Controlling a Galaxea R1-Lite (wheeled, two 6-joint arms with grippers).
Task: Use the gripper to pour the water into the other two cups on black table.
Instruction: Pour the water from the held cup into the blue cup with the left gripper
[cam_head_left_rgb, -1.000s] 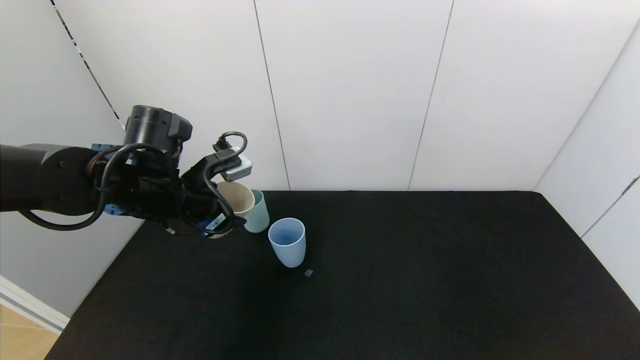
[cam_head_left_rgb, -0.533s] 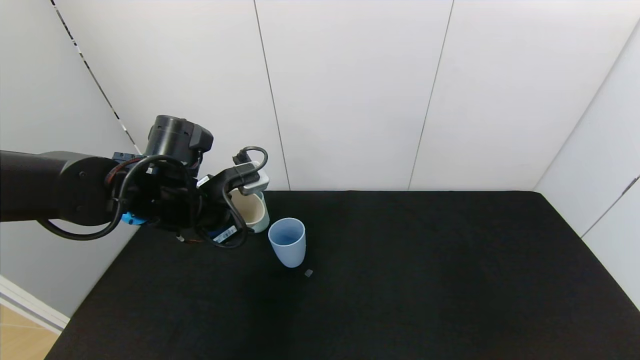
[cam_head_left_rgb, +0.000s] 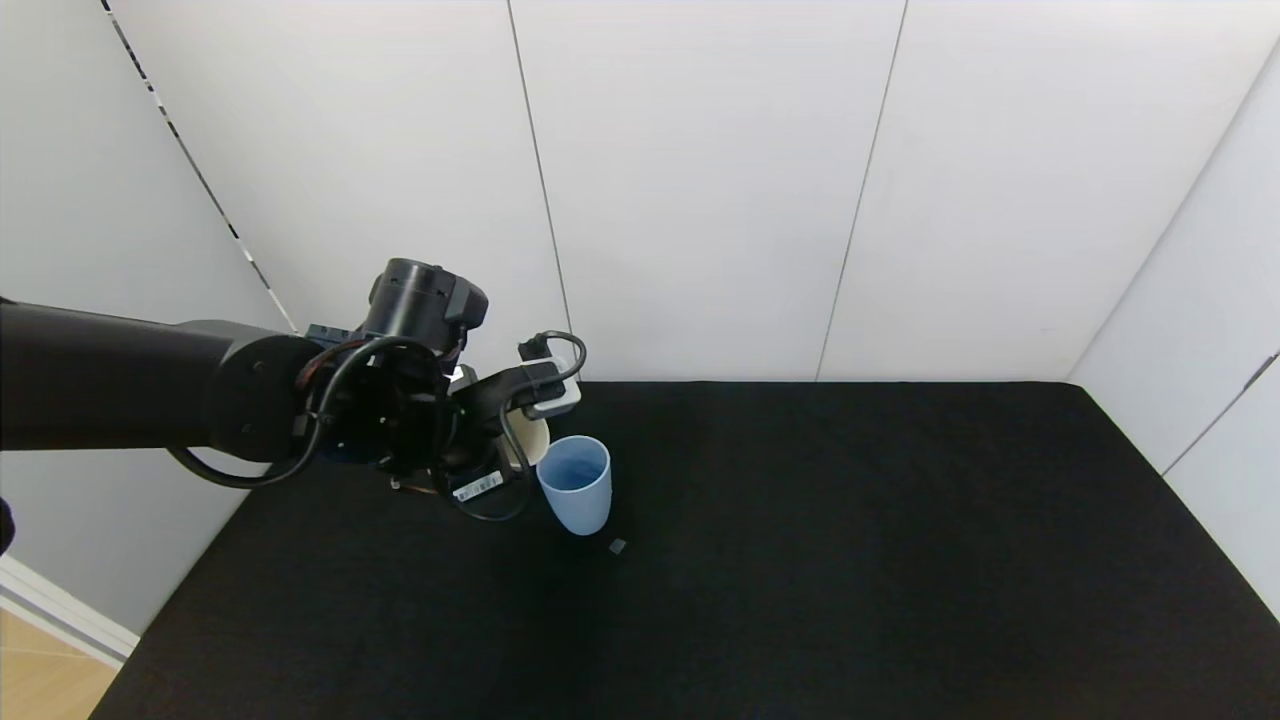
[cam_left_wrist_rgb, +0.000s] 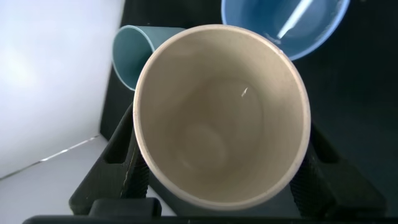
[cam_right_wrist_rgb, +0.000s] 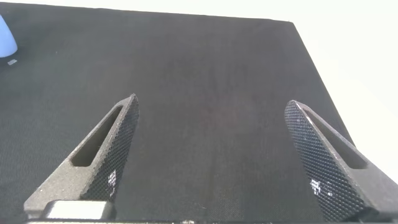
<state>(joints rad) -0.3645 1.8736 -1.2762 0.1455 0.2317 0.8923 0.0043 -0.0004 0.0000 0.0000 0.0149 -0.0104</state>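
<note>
The left gripper (cam_head_left_rgb: 505, 450) is hanging above the far left part of the black table (cam_head_left_rgb: 800, 560), its fingers (cam_left_wrist_rgb: 124, 168) clamping the cream-beige cup (cam_left_wrist_rgb: 221, 115) from both sides. In the head view that cup (cam_head_left_rgb: 530, 440) is tilting toward the light blue cup (cam_head_left_rgb: 575, 485), which is standing upright on the cloth just at the gripper's 3 o'clock. In the left wrist view the blue cup's rim (cam_left_wrist_rgb: 283, 25) is sitting just beyond the beige cup's lip, and the sage green cup (cam_left_wrist_rgb: 134, 53) is showing beside it next to the white wall (cam_left_wrist_rgb: 50, 81). Water in the beige cup cannot be made out. A small dark chip (cam_head_left_rgb: 617, 546) is lying at the blue cup's 5 o'clock. The right gripper (cam_right_wrist_rgb: 214, 155) is hovering over bare tabletop, fingers spread wide and holding nothing.
</note>
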